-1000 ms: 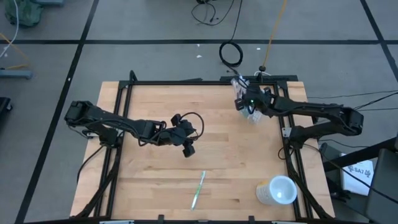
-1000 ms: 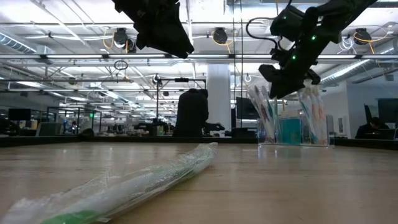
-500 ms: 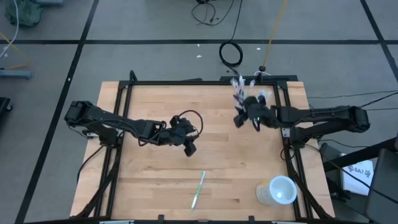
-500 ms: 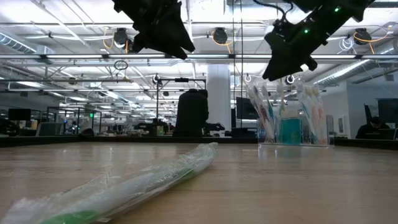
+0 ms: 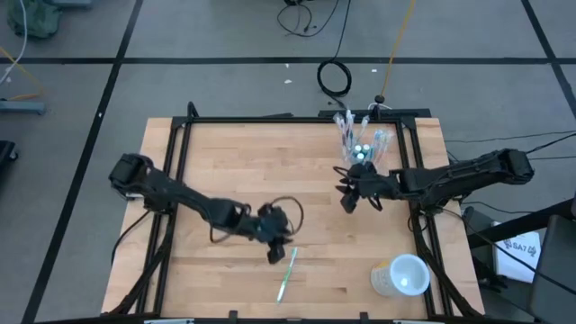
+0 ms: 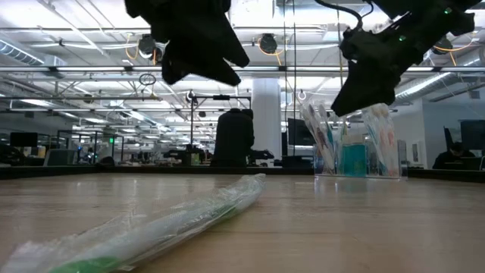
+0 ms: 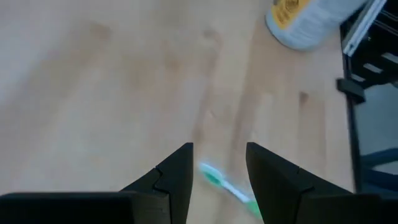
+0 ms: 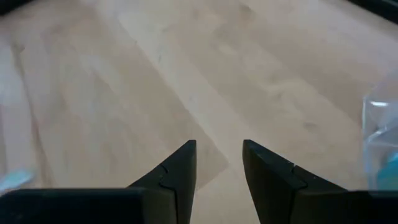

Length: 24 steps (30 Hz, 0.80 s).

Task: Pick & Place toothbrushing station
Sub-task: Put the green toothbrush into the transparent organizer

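Note:
The clear tumbler [image 5: 360, 144] with several toothbrushes and small tubes stands upright on its base at the table's far right; it also shows in the low view [image 6: 352, 152]. A green toothbrush in a clear plastic wrapper [image 5: 286, 274] lies flat near the table's front edge, and shows in the low view [image 6: 151, 227]. My left gripper [image 5: 277, 256] is open and hovers just beside the toothbrush's far end [image 7: 225, 183]. My right gripper [image 5: 346, 200] is open and empty above the bare table, nearer than the tumbler, whose edge shows in the right wrist view [image 8: 380, 143].
A larger whitish translucent cup [image 5: 400, 275] stands upright at the table's near right corner; it also shows in the left wrist view [image 7: 305, 22]. The black table frame [image 5: 416, 216] runs along the right side. Bare wood lies between the two grippers.
My left gripper has gone toward the table's near edge, to the green toothbrush. My right gripper has drawn back from the tumbler toward the near edge. The tumbler and the toothbrush have stayed where they were.

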{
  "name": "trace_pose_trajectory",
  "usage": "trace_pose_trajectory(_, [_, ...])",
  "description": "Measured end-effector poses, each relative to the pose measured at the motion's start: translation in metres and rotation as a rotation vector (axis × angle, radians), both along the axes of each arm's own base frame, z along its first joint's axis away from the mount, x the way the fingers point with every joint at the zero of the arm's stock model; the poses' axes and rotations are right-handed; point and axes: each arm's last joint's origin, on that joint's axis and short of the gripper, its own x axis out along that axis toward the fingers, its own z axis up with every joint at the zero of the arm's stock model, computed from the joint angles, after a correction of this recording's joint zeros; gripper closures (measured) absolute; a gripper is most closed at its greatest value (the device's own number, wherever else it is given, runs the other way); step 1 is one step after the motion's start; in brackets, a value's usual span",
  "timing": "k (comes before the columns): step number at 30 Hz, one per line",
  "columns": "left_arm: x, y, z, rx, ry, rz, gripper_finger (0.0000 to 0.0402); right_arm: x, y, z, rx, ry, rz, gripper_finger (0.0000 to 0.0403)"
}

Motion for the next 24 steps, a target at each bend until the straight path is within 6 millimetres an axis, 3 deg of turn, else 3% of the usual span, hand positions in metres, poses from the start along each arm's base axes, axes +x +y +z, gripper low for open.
trace_pose_trajectory(7, [0.003,-0.042,-0.054,-0.113,0.128,-0.006,0.025,0.009,0.008,0.007,0.012,-0.118,0.033,0.0282])
trace_pose_trajectory(12, [0.01,-0.067,-0.09,-0.175,0.11,-0.019,0.025,0.01,0.024,0.007,0.018,-0.133,0.106,0.0282])
trace_pose_trajectory(18, [0.017,-0.066,-0.115,-0.195,0.12,0.039,0.025,0.007,0.043,0.006,-0.014,-0.138,0.132,0.0286])
trace_pose_trajectory(21, [0.02,-0.062,-0.119,-0.177,0.119,0.065,0.0253,0.006,0.049,0.006,-0.018,-0.146,0.13,0.0287])
trace_pose_trajectory(24, [0.02,-0.058,-0.12,-0.164,0.122,0.081,0.0281,0.005,0.054,0.005,-0.016,-0.144,0.155,0.0287])
